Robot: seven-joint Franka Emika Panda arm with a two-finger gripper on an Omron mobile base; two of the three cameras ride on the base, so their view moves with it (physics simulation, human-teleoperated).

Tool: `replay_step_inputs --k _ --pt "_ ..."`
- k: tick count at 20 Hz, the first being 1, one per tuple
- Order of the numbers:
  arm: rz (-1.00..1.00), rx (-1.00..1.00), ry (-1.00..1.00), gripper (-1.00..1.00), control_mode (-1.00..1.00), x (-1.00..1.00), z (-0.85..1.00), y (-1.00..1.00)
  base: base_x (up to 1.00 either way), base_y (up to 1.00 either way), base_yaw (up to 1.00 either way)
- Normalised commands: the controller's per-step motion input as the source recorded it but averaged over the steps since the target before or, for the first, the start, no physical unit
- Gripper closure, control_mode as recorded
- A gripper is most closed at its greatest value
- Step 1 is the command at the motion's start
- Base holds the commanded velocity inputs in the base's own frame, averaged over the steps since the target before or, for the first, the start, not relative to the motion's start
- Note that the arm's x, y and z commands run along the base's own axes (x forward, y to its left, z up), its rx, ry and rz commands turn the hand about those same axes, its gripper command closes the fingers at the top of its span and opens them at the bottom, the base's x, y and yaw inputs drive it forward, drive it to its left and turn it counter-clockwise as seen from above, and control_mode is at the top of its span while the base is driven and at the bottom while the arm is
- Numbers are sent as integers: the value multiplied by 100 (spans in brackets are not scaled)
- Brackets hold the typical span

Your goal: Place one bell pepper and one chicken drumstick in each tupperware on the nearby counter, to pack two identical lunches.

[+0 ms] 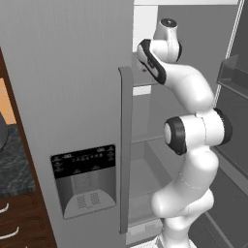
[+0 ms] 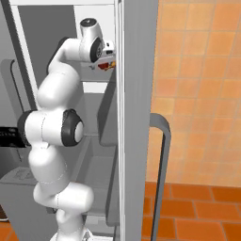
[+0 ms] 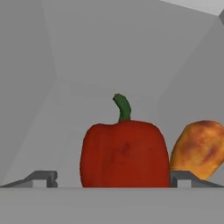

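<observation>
one bell pepper [image 3: 124, 153] is standing between the gripper's [image 3: 113, 178] released, wide-spread fingers [image 3: 41, 178] inside the grey fridge [image 1: 68, 72], a chicken drumstick [image 3: 199, 148] sitting just to its right. no readable writing is showing; bare shelf is lying open to the pepper's left.

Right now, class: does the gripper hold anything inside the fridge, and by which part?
Nothing is held. The gripper is open, its fingertips apart on either side of the red bell pepper, not yet closed on it.
</observation>
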Motion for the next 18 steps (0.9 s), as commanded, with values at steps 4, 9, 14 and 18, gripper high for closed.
replay_step_inputs --k 4,9,14,18 --pt "0 0 12 100 -100 27 -41 6 0 0 0" --pt "0 0 9 100 -100 7 -23 1 0 0 0" --pt "-1 0 3 100 -100 -22 0 -2 0 0 0" --pt "-1 4 -17 100 -100 -99 -10 -8 0 0 0"
